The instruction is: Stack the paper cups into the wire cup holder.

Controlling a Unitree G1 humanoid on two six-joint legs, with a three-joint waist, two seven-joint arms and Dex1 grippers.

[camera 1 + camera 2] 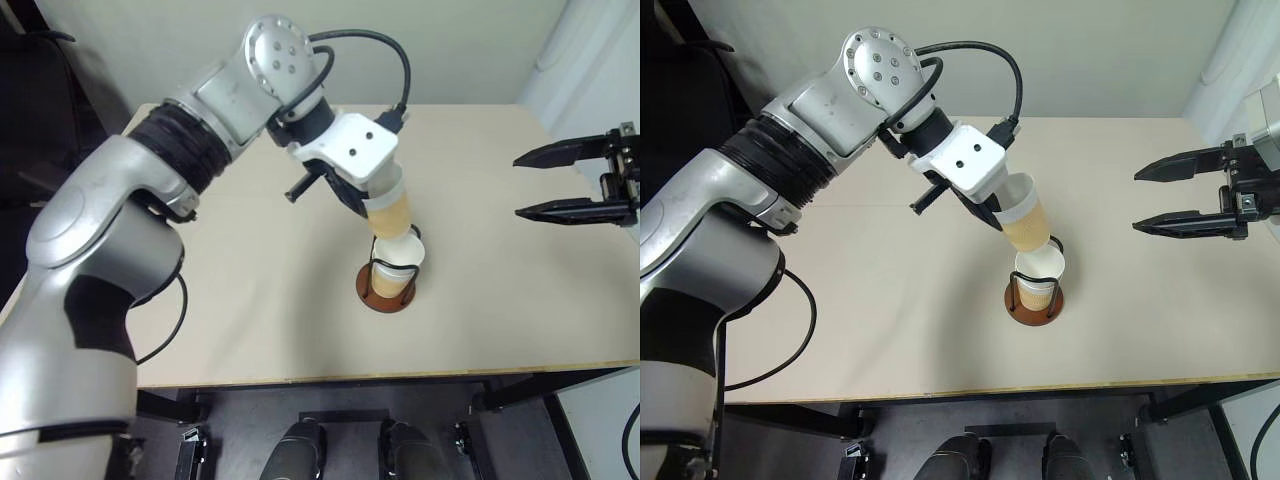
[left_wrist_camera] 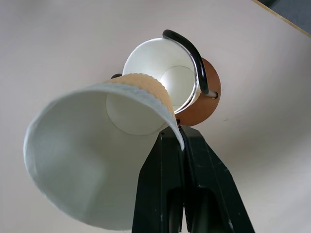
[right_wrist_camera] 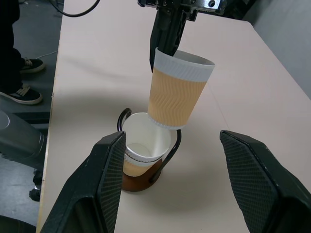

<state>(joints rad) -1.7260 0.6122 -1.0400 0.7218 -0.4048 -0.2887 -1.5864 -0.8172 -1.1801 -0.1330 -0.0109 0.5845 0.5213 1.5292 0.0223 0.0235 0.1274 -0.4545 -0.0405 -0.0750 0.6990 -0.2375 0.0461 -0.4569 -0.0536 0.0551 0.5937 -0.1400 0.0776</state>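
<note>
The wire cup holder [image 1: 1036,300] stands upright on the counter [image 1: 890,330], on its round reddish-brown base, and serves as the reference point. Paper cups are already seated inside it: the white rims of at least two show one just above the other inside the black wire ring in the right wrist view, and the top seated cup [image 3: 146,141] stands upright with its white interior open upward.

The left arm reaches over the counter from the robot's left, elbow bent, with the wrist angled steeply down toward the holder. The left gripper [image 3: 164,48] has its jaws pressed together on the rim wall of the held cup [image 1: 1025,222], one finger inside the mouth and one outside, as the left wrist view shows. The held cup is tilted, its mouth toward the wrist and its narrow bottom pointing down at the holder. Its bottom edge sits just above the rim of the top seated cup and overlaps it at one side; contact between the two cannot be determined.

The right gripper [image 1: 1168,195] hangs in the air to the robot's right of the holder, well apart from it and above the counter. Its fingers point toward the holder, roughly level. Its jaws are spread wide with nothing between them.
</note>
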